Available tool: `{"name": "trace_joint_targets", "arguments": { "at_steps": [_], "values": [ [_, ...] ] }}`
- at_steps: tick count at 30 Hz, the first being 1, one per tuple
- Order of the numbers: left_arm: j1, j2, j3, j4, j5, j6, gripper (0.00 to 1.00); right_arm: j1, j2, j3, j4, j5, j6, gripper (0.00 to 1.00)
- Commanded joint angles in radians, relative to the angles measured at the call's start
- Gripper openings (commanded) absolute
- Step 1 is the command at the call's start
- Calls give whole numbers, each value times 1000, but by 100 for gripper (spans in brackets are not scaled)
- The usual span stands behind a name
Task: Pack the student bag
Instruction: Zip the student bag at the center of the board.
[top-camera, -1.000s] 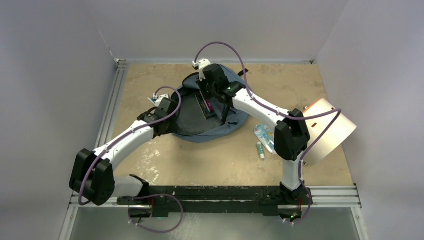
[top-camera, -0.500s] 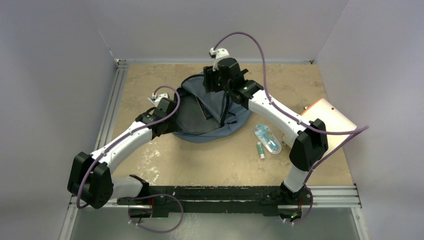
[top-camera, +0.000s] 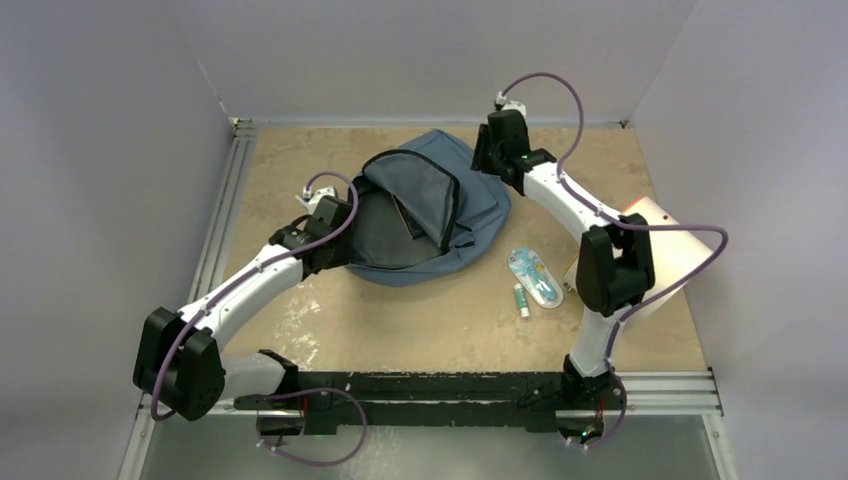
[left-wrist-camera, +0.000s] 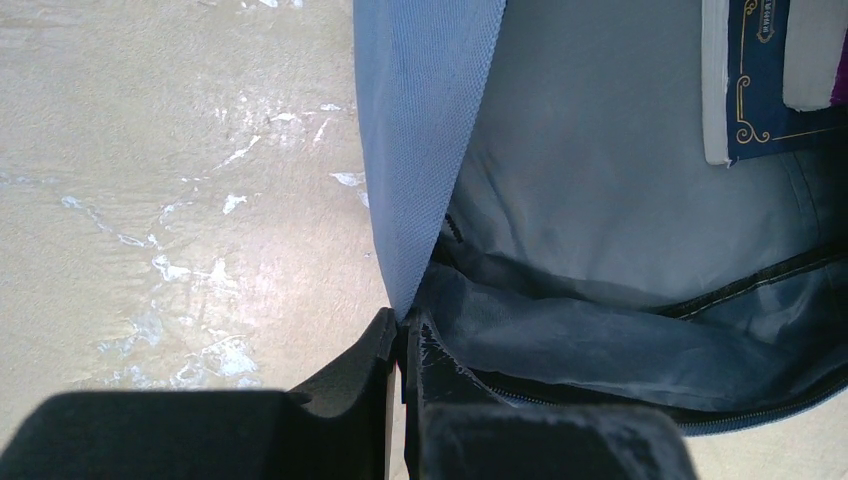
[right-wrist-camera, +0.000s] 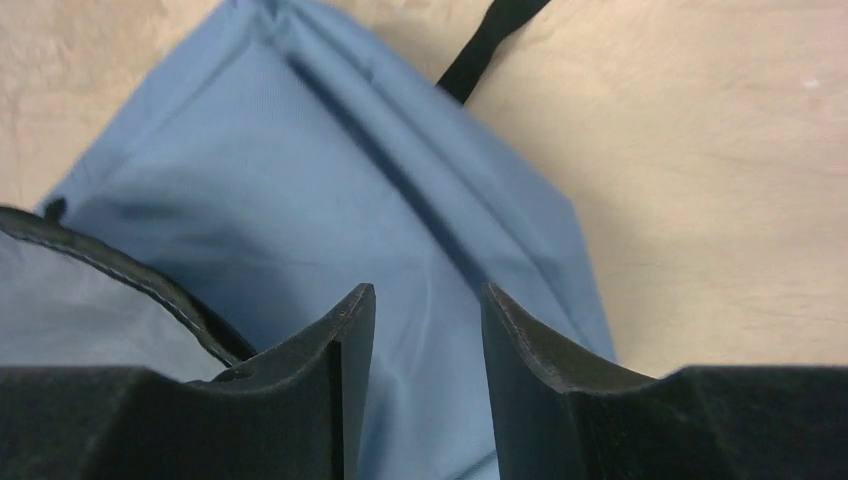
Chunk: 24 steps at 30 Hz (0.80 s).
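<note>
The student bag (top-camera: 470, 195), slate-blue with a black zipper, lies open at the back middle of the table. My left gripper (top-camera: 348, 222) is at the bag's left rim. In the left wrist view the left gripper (left-wrist-camera: 405, 322) is shut on the edge of the bag (left-wrist-camera: 425, 150). A dark blue book (left-wrist-camera: 762, 80) lies inside. My right gripper (top-camera: 482, 158) hovers over the bag's far right corner. In the right wrist view the right gripper (right-wrist-camera: 428, 295) is open and empty above the blue fabric of the bag (right-wrist-camera: 300, 200). A black strap (right-wrist-camera: 490, 40) trails off beyond it.
A clear pencil case (top-camera: 533, 277) and a small green stick (top-camera: 521, 299) lie right of the bag. A beige folder with an orange edge (top-camera: 665, 245) lies at the right, partly behind the right arm. Grey walls close in three sides.
The right gripper has opened, come away from the bag's opening and swung to the far right corner. The bag's flap has settled. The left gripper has kept its hold.
</note>
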<state>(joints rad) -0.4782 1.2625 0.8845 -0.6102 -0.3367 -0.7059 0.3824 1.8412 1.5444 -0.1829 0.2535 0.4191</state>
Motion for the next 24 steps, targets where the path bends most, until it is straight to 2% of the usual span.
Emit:
{"name": "trace_joint_targets", "arguments": {
  "at_steps": [1, 5, 8, 14, 17, 21, 24],
  "values": [
    [-1, -41, 10, -26, -5, -6, 0, 19, 29, 15, 0, -177, -34, 44],
    [-1, -46, 11, -26, 1, -14, 0, 19, 54, 30, -25, -268, -63, 41],
    [-1, -46, 11, -24, 9, -25, 0, 20, 59, 30, -21, -406, -102, 39],
    [-2, -44, 21, -32, 4, -20, 0, 22, 17, -36, 83, -700, -134, 31],
    [-1, -49, 23, -33, -1, -16, 0, 27, -20, -93, 126, -800, -120, 29],
    [0, -43, 23, -30, -4, -15, 0, 87, -44, -117, 113, -844, -139, 28],
    [0, -34, 27, -32, -2, -15, 0, 151, -54, -117, 74, -816, -168, 27]
  ]
}}
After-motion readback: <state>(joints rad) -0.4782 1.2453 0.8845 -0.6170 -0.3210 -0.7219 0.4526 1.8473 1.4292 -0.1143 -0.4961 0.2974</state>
